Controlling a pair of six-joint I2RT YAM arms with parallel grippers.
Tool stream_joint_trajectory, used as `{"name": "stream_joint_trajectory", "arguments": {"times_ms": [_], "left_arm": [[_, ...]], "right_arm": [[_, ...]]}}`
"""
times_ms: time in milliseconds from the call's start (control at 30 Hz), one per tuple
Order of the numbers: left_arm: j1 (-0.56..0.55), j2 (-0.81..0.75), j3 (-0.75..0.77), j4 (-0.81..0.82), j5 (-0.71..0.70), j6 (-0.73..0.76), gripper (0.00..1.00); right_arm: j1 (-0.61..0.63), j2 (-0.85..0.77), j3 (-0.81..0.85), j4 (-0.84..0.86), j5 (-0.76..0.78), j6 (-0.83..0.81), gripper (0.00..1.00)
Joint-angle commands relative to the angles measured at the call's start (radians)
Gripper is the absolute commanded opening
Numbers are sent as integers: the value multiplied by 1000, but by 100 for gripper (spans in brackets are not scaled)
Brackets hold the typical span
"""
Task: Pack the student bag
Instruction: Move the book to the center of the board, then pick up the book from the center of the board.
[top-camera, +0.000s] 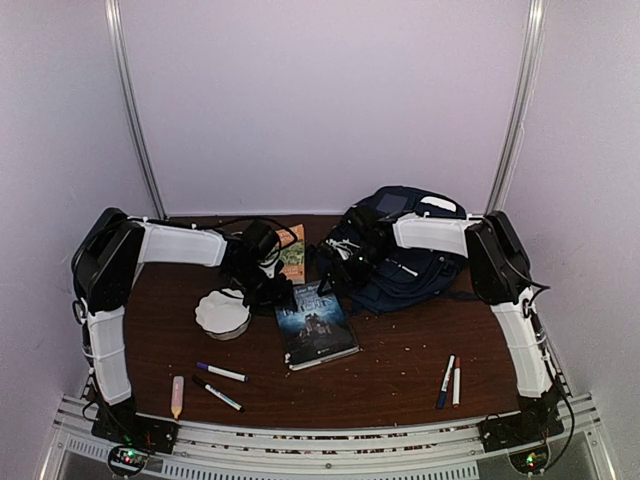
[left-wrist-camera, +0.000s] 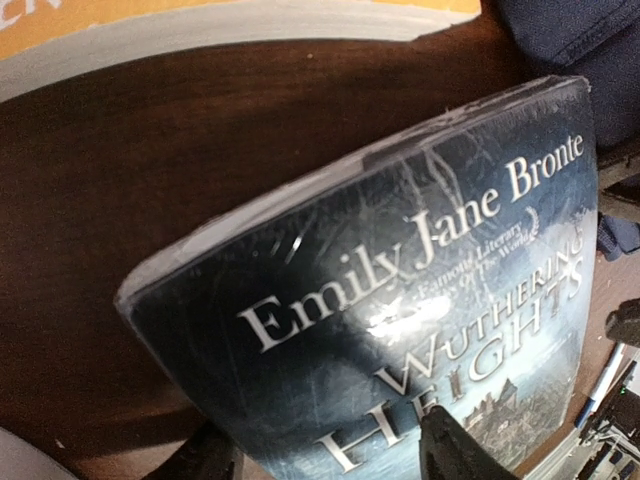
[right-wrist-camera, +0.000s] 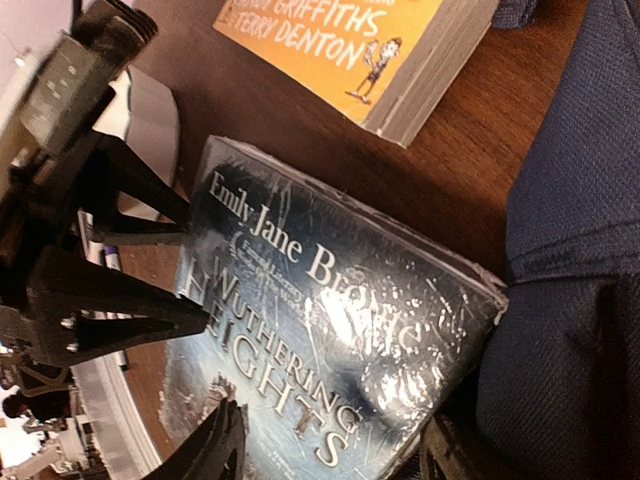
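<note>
While left gripper (left-wrist-camera: 325, 460) and right gripper (right-wrist-camera: 330, 450) gape over the dark book (top-camera: 318, 325) mid-frame, student bag (top-camera: 410, 282) and orange book (top-camera: 293, 252) hem it

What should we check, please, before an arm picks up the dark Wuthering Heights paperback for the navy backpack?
1. Dark blue Wuthering Heights paperback lies on the brown table: ok.
2. Left tool open and empty: ok.
3. Right tool open over the paperback's corner: ok.
4. Clearance between the two tools: probably not ok; both crowd the same paperback.
5. Orange paperback apart from the dark one: ok.
6. Navy fabric backpack opened for loading: cannot tell; the right arm crosses it.
</note>
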Motion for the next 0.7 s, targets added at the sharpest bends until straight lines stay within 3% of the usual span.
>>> {"name": "stream_joint_trajectory", "arguments": {"times_ms": [0,133,367,500,667], "left_arm": [[-14,35,40,79,80,16,62],[-14,36,43,71,65,21,62],[-14,20,34,86,36,25,61],[-15,-10,4,136,25,28,61],[-13,-62,-51,219,8,29,60]], "right_arm": [[-12,-4,-56,164,-242,158,59],[-13,-119,-136,342,-332,268,56],[-13,-204,-200,452,-368,333,49],[-13,-162,-182,384,-314,279,46],[-15,-108,-110,248,-229,190,33]]}}
